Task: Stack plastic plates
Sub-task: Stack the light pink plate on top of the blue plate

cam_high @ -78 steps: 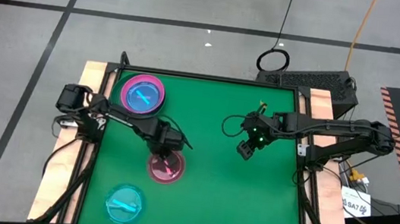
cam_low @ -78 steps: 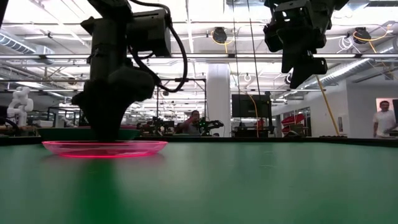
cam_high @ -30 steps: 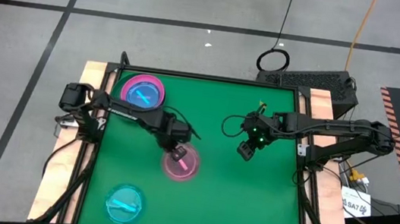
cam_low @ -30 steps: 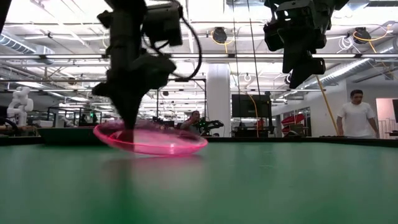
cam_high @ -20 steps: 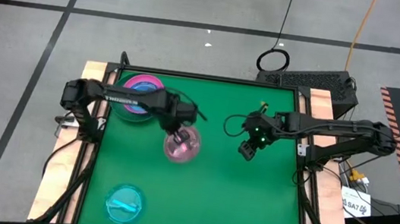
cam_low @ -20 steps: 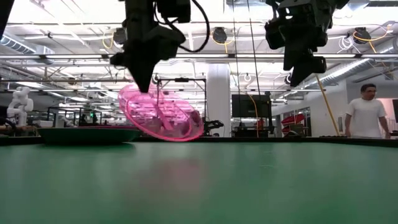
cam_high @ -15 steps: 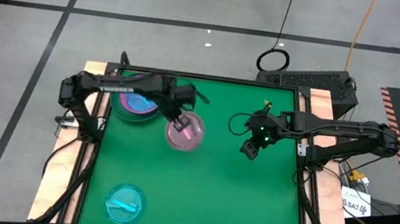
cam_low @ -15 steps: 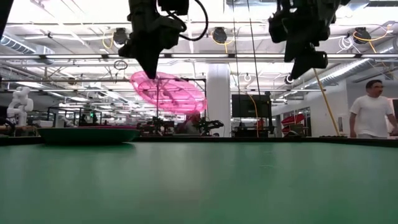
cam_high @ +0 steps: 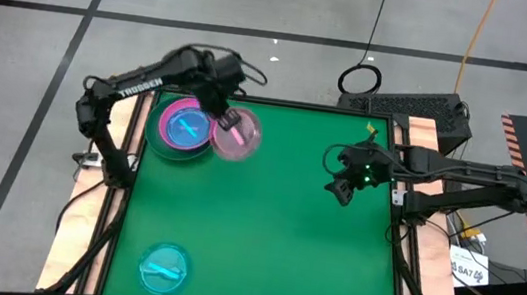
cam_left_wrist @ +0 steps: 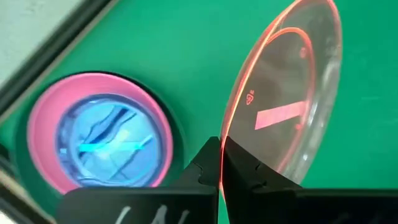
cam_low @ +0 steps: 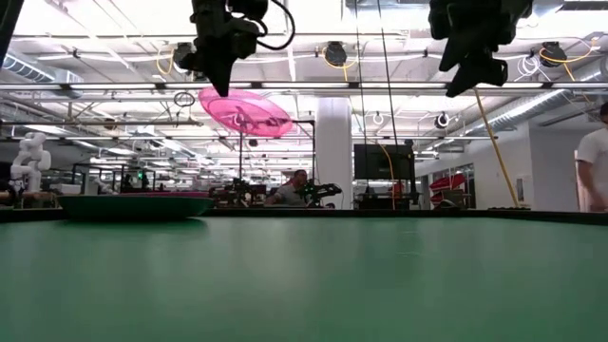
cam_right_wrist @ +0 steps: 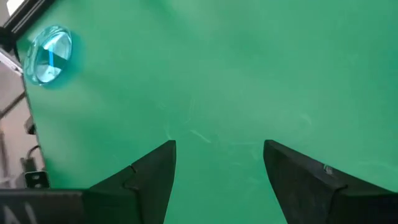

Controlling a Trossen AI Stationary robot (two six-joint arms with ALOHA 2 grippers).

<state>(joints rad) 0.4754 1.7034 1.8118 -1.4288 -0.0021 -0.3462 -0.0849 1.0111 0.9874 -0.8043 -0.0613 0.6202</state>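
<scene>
My left gripper (cam_high: 223, 118) is shut on a translucent pink plate (cam_high: 239, 135), high above the table's far left part. Just left of it a stack (cam_high: 183, 126) rests on the table: a dark plate at the bottom, a magenta plate (cam_left_wrist: 43, 127) in it, a cyan plate (cam_left_wrist: 102, 146) on top. In the low view the pink plate (cam_low: 245, 112) hangs well above the stack (cam_low: 123, 205). A second cyan plate (cam_high: 165, 266) lies flat near the near left corner. My right gripper (cam_high: 342, 190) hovers open over the table's right side, holding nothing. My left gripper pinches the pink plate's rim (cam_left_wrist: 222, 144) between its two fingers, one on the upper face and one on the underside. The fingers come from above, pointing steeply down. The plate is lifted clear and tilted, its free side (cam_low: 280, 130) lower than the held edge.
The green mat (cam_high: 272, 239) lies bare through the middle and right. Wooden borders (cam_high: 123, 100) run along the table's left and right sides. A dark box (cam_high: 419, 108) and cables sit off the far right corner. A person (cam_low: 594, 171) stands in the room behind.
My left gripper has risen and swung toward the far left, toward the stack, and has shut. The pink plate went from low over the table's middle to high beside the stack, tipping steeply on the way. My right gripper drifted a little toward the right edge and up.
</scene>
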